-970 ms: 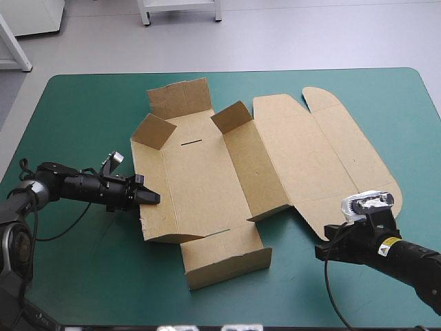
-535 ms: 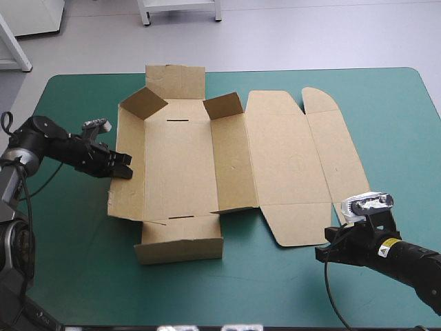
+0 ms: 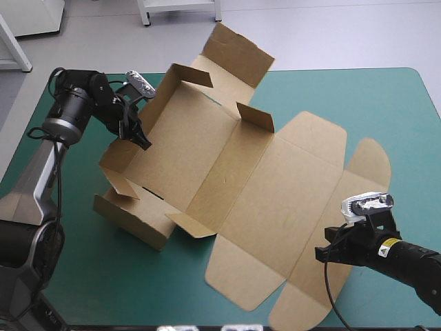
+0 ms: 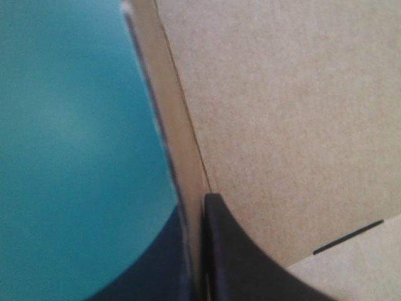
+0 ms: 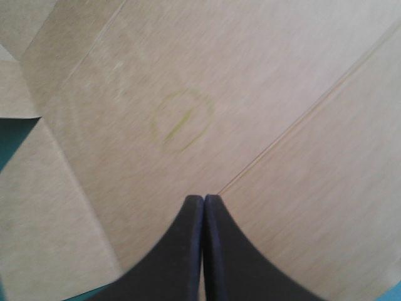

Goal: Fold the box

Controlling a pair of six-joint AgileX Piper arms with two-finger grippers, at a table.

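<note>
Since the box [image 3: 227, 186] is one cut sheet of brown board, I judge it light, stiff across each panel, and ready to hinge at every score line (so a pull on one edge is apt to swing the whole sheet). From the high view it lies slantwise across the middle of the teal-green surface [image 3: 400, 117]. The tray part sits toward the far left with its walls half raised, one end flap reaches past the far edge, and the lid lies flat toward the near right. The left gripper [image 3: 143, 140] has the tray's left wall by its rim, while the right gripper [image 3: 322, 252] sits at the lid's near-right part.

Along the left wrist, the black fingers [image 4: 244, 263] are clamped on the wall's edge, with board between them and the teal-green cover on the outer side.

Along the right wrist, the fingers [image 5: 232, 251] are pressed together in one point with nothing visibly between them, and the flat lid is ahead. Flat panels offer no bite; a rim close to a crease looks like the best hold, pinched gently since board dents.
</note>
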